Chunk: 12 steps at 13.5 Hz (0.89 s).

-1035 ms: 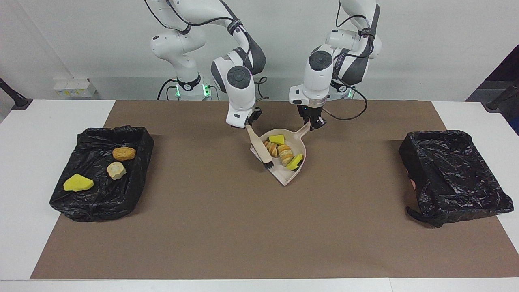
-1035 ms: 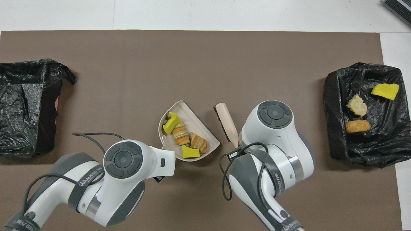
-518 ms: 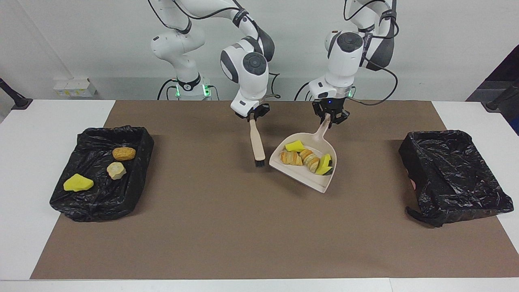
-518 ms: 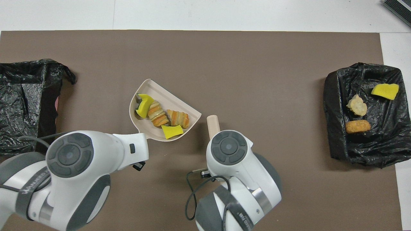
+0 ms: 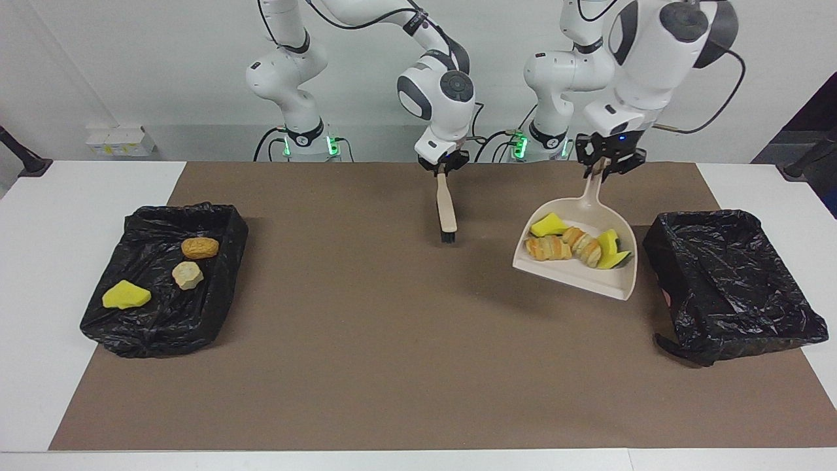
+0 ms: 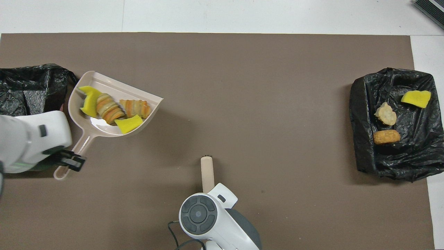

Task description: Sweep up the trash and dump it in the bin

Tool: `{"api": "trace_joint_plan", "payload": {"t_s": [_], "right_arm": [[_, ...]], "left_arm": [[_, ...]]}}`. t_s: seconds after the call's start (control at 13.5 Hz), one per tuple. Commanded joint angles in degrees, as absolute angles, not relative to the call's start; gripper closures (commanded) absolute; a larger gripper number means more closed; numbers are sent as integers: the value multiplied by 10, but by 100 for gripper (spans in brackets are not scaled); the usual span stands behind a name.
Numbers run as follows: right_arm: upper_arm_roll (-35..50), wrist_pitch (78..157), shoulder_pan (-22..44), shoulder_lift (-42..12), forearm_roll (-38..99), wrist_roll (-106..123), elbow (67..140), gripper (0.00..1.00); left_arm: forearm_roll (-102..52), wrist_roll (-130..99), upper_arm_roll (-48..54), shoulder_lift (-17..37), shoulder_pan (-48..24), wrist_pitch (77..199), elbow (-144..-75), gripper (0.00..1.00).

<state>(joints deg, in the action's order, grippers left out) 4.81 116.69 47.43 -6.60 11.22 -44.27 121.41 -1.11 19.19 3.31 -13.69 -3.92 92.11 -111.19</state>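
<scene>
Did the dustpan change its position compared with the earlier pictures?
Yes. The dustpan, held by the left gripper, moved toward the empty bin at the left arm's end.

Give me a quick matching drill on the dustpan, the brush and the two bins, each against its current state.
Things:
1. beige plastic dustpan
2. beige-handled brush
3. black-lined bin at the left arm's end
4. black-lined bin at the right arm's end

States:
A. holds three pieces
B. held by the right gripper
C. holds nothing visible
D. held loaded by the left gripper

Pairs: 1-D, 2-B, 3-C, 4-A
</scene>
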Motion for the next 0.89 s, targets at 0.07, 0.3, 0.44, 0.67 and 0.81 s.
{"api": "trace_joint_plan", "payload": {"t_s": [0.07, 0.3, 0.44, 0.67, 0.81], "right_arm": [[46, 1176, 473, -58, 129, -452, 1232, 68], [44, 1153, 467, -58, 120, -451, 1202, 0], [37, 1092, 446, -51, 116, -444, 1162, 0], [38, 961, 387, -31, 50, -375, 1080, 0], [37, 890, 337, -22, 41, -296, 1032, 0]], "left_arm": [[-11, 345, -62, -113, 0, 845, -1022, 100], [122, 499, -109, -105, 36, 858, -1008, 100], [170, 650, -109, -64, 126, 936, -1005, 100], [236, 751, -109, 4, 178, 1069, -972, 100], [269, 751, -108, 26, 170, 1081, -949, 100]]}}
